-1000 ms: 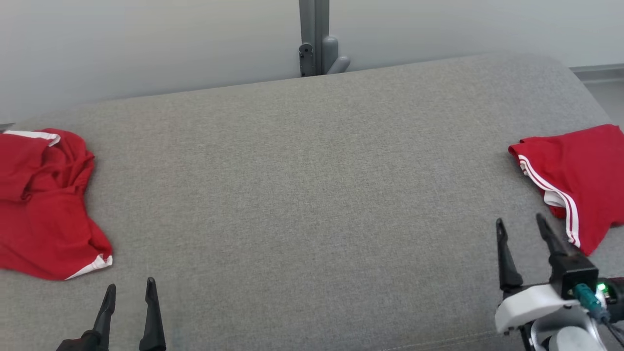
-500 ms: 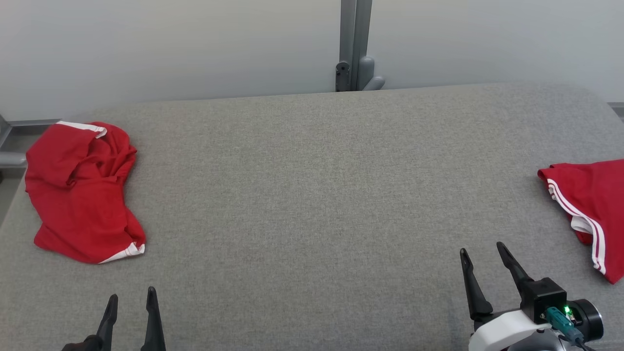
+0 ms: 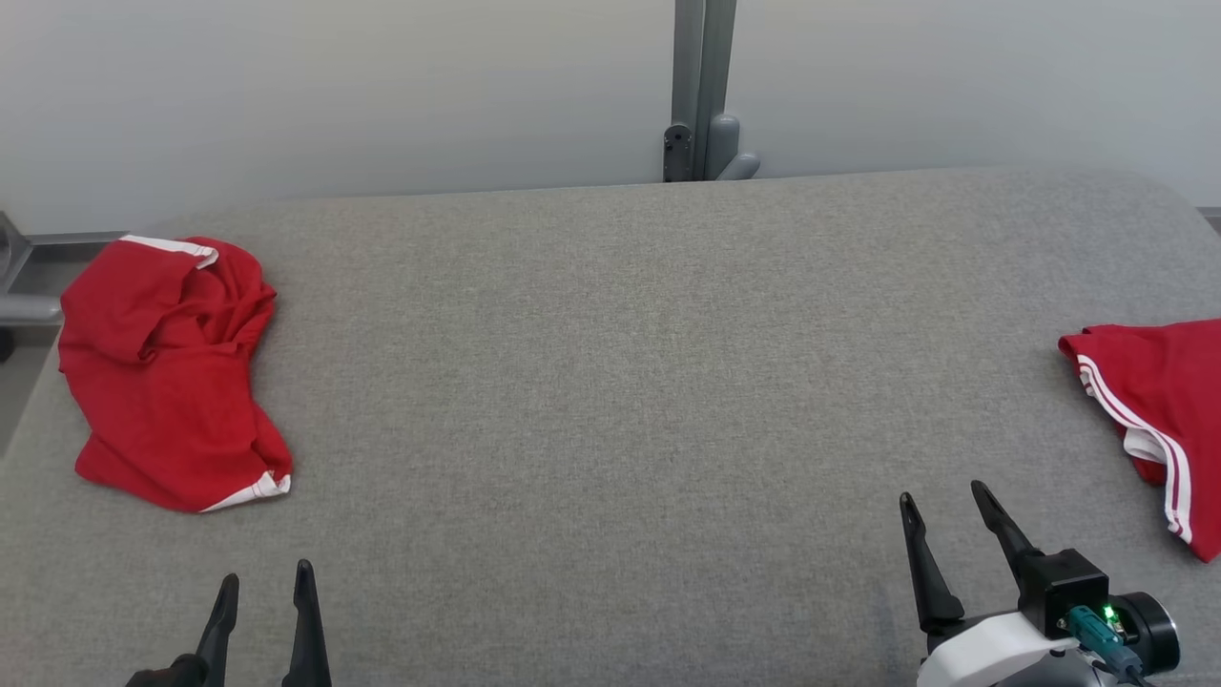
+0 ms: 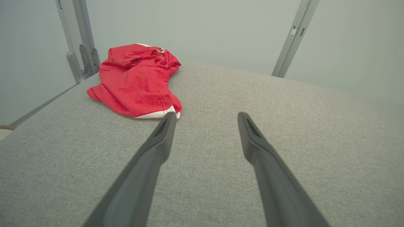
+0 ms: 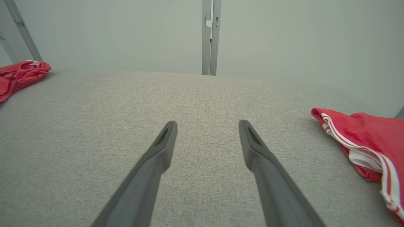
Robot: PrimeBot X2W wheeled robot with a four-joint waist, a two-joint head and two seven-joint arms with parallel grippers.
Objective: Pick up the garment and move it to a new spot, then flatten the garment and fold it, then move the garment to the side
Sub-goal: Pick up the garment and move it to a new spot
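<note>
A crumpled red garment with white trim lies at the left end of the grey padded surface; the left wrist view shows this garment ahead and to the left of my fingers. A second red garment with white stripes lies folded at the right edge, and the right wrist view has it at its right. My left gripper stands open at the lower left, short of the crumpled garment, holding nothing. My right gripper is open at the lower right, left of the striped garment, also holding nothing.
A grey metal post rises behind the far edge of the surface, against a pale wall. A metal frame bar sits off the surface's left end. The wide middle of the grey surface lies between the two garments.
The camera has swung left and levelled, so the whole scene shifted right in view. Both grippers stay open; the right one now sits further from the striped garment.
</note>
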